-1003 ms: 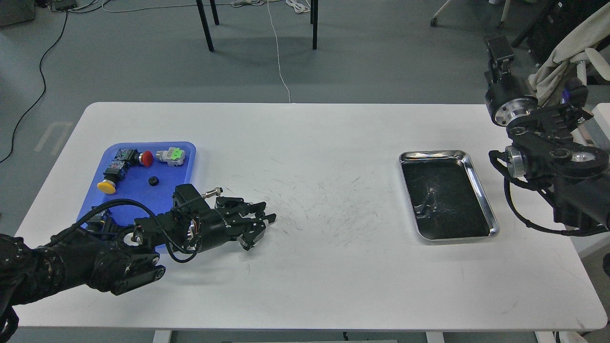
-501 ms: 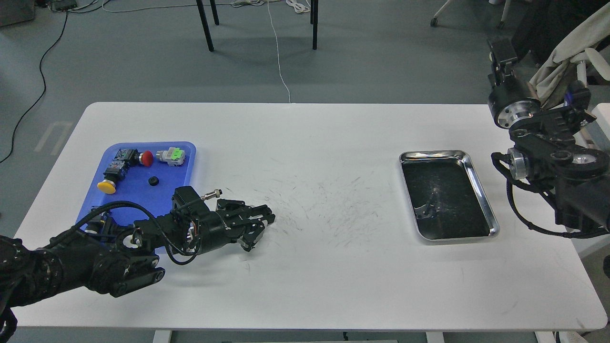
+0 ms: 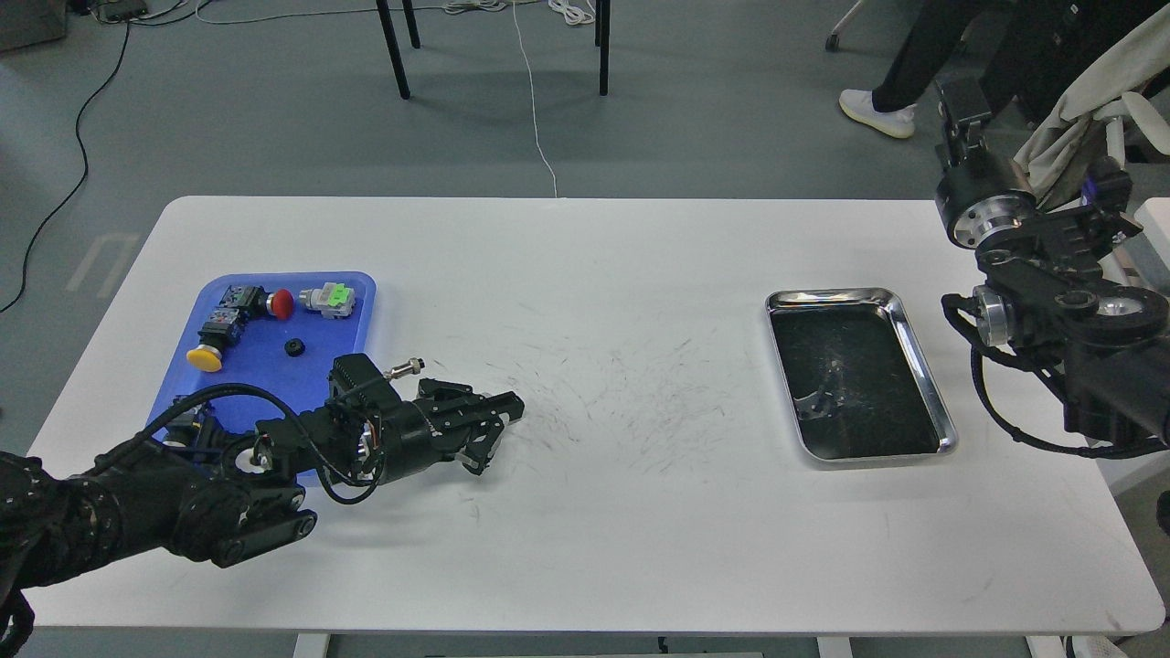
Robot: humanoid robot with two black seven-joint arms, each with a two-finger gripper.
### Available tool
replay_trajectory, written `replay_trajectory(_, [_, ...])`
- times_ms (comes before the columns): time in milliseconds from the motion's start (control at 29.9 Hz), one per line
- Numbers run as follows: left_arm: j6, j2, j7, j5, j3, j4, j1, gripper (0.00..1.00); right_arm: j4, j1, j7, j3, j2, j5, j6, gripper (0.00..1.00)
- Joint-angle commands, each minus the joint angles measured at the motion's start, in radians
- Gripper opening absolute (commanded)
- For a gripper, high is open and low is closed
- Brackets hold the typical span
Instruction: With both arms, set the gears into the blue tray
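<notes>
The blue tray [image 3: 260,370] lies at the table's left. One gear [image 3: 294,346], tiny, black and round, rests on its floor near the middle. My left arm reaches in from the lower left across the tray's near right corner. My left gripper [image 3: 505,416] lies low over the white table just right of the tray, its fingers drawn together. I cannot see whether anything sits between the tips. My right gripper [image 3: 962,102] is raised beyond the table's far right corner, small and dark, and its fingers cannot be told apart.
Push-button switches lie in the blue tray's far part, with a red cap [image 3: 281,304], a yellow cap [image 3: 203,358] and a green cap [image 3: 338,296]. A shiny steel tray [image 3: 827,297] with a dark inside sits at the right. A person's white shoe [image 3: 877,114] is on the floor behind.
My left gripper's fingers have closed from spread apart to together, staying in nearly the same spot. The right arm shifted slightly. A person's leg and shoe have come into view at the top right.
</notes>
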Motion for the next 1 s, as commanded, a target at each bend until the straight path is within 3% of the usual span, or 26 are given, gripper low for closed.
replay_trajectory(0, [0.000,0.050,0.000,-0.009,-0.003,-0.006,-0.004,0.07,-0.002,0.000,0.000,0.000,0.000,0.000,0.000,0.95])
replay_trajectory(201, [0.000,0.188,0.000,-0.018,-0.004,-0.021,-0.023,0.07,-0.002,0.000,0.001,0.000,0.005,-0.001,0.000,0.95])
replay_trajectory(535, [0.000,0.486,0.000,-0.015,-0.033,-0.165,-0.053,0.08,-0.001,0.000,0.001,0.000,0.008,-0.001,0.000,0.95])
replay_trajectory(969, [0.000,0.524,0.000,0.074,-0.038,-0.162,-0.043,0.09,-0.001,0.002,0.003,0.000,0.009,0.000,0.000,0.95])
